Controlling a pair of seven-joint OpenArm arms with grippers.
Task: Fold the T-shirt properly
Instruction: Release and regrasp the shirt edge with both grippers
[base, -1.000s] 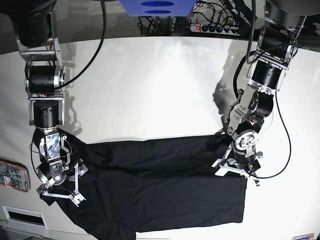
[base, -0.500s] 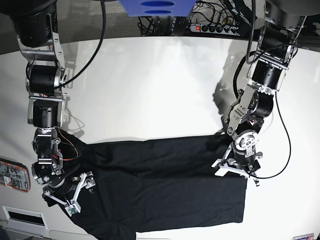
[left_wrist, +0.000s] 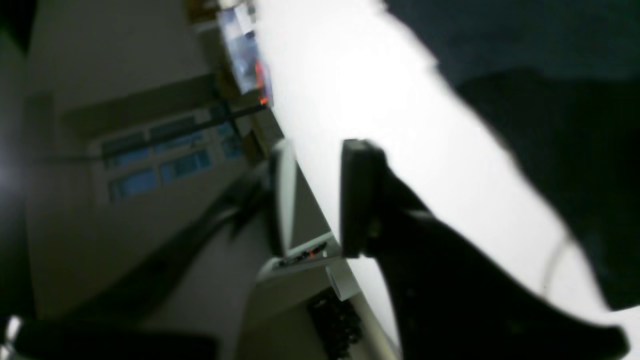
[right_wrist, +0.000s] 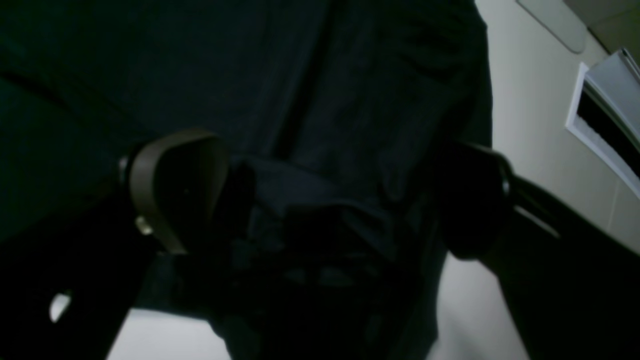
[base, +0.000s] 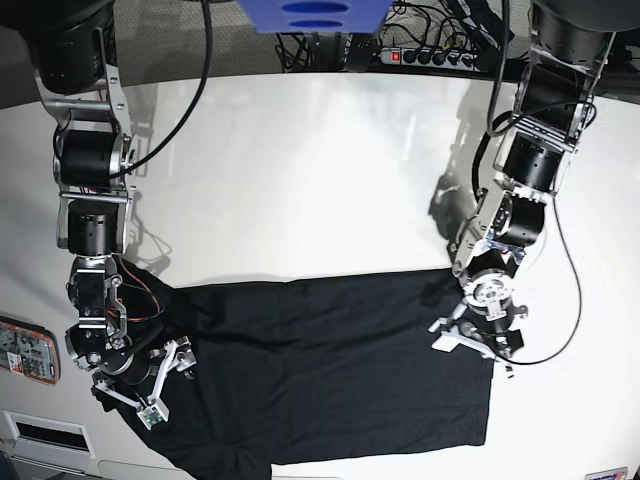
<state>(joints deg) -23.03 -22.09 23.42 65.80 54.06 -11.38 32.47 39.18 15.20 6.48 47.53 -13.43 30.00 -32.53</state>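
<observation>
The black T-shirt (base: 330, 370) lies spread flat across the near part of the white table (base: 300, 180). My left gripper (base: 478, 343) hovers at the shirt's right edge. In the left wrist view that gripper (left_wrist: 320, 200) shows a narrow empty gap between its fingers (left_wrist: 360, 200), over bare table, with the T-shirt (left_wrist: 550, 100) off to one side. My right gripper (base: 150, 385) sits low on the shirt's left end. Seen from the right wrist, it (right_wrist: 322, 210) stands wide open, its fingers (right_wrist: 175, 200) straddling bunched fabric of the T-shirt (right_wrist: 325, 100).
A power strip (base: 425, 55) with cables and a blue object (base: 310, 15) lie beyond the table's far edge. A printed card (base: 25, 350) and a white slotted box (base: 45, 435) sit at the near left edge.
My left gripper has opened slightly above the shirt's right edge, and that corner has not changed. My right gripper has turned and dropped toward the shirt's near left corner.
</observation>
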